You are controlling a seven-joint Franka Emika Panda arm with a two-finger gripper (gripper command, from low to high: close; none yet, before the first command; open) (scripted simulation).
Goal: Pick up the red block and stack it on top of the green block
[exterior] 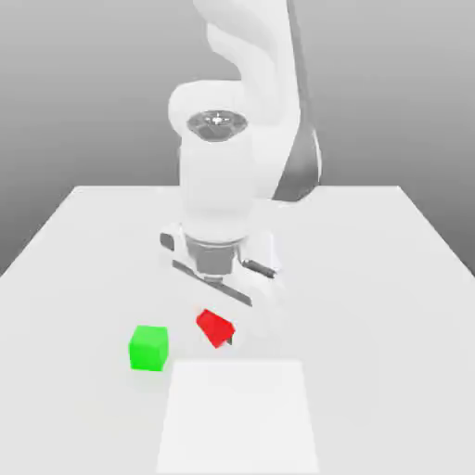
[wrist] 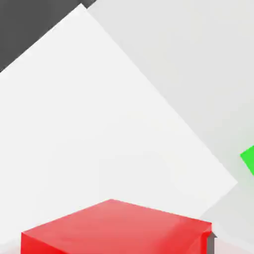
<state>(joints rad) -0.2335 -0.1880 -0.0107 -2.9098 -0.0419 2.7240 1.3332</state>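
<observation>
A brighter white rectangular panel (exterior: 237, 416) lies flat on the desk (exterior: 390, 278) at the near edge of the exterior view, closest to the camera. Just beyond its far edge, the jaws (exterior: 221, 336) are closed tight on the red block (exterior: 214, 326), which sits tilted between them, one corner pointing down, and appears lifted just clear of the desk surface. A dark fingertip (exterior: 225, 341) shows at the block's lower side in the exterior view, and the hand view catches a sliver of a dark finger (wrist: 212, 242) against the red block's edge. In the hand view the red block (wrist: 116, 228) looms large directly below the camera, its top face lit and smooth. The green block (exterior: 148, 348) rests flat on the desk at about nine o'clock from the red block in the exterior view, near it but clearly apart, upright and square to the surface. The hand view shows a corner of the green block (wrist: 249, 158) at the picture's edge. Above the jaws, the white Franka arm (exterior: 218, 186) reaches down from twelve o'clock, its wrist and hand hanging over the red block. The pale grey desk stretches outward to a grey backdrop.
</observation>
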